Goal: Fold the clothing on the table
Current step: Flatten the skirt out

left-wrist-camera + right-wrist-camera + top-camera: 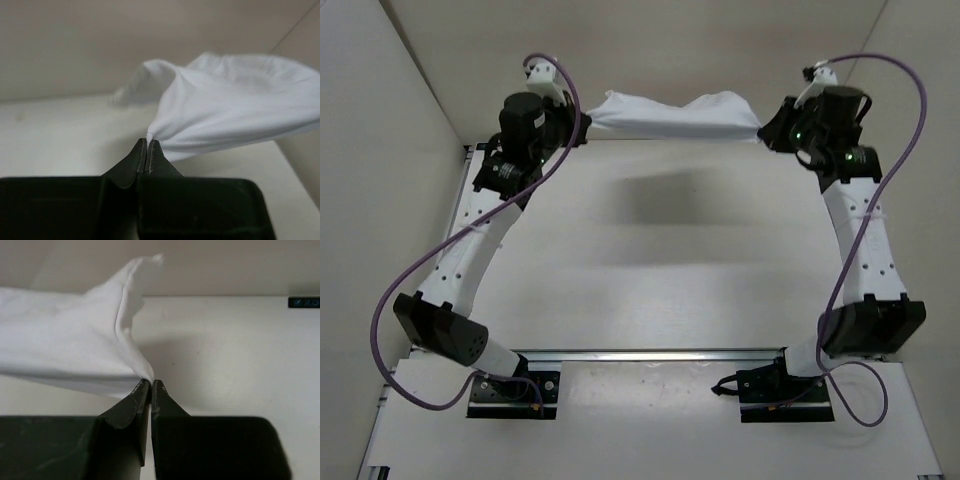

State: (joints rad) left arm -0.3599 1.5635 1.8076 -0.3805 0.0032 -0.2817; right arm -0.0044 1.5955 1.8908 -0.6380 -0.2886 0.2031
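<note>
Left gripper and right gripper each pinch an end of the clothing, stretched lengthwise between them above the worktop.

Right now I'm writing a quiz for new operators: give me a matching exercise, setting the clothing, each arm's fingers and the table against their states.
Column one:
1. clothing
2. left fingers
3. right fingers
4. table

Column two:
a. shut on the clothing's right end
b. shadowed beneath the clothing
c. stretched between both arms
d. shut on the clothing's left end

Pairs: 1-c, 2-d, 3-a, 4-b
</note>
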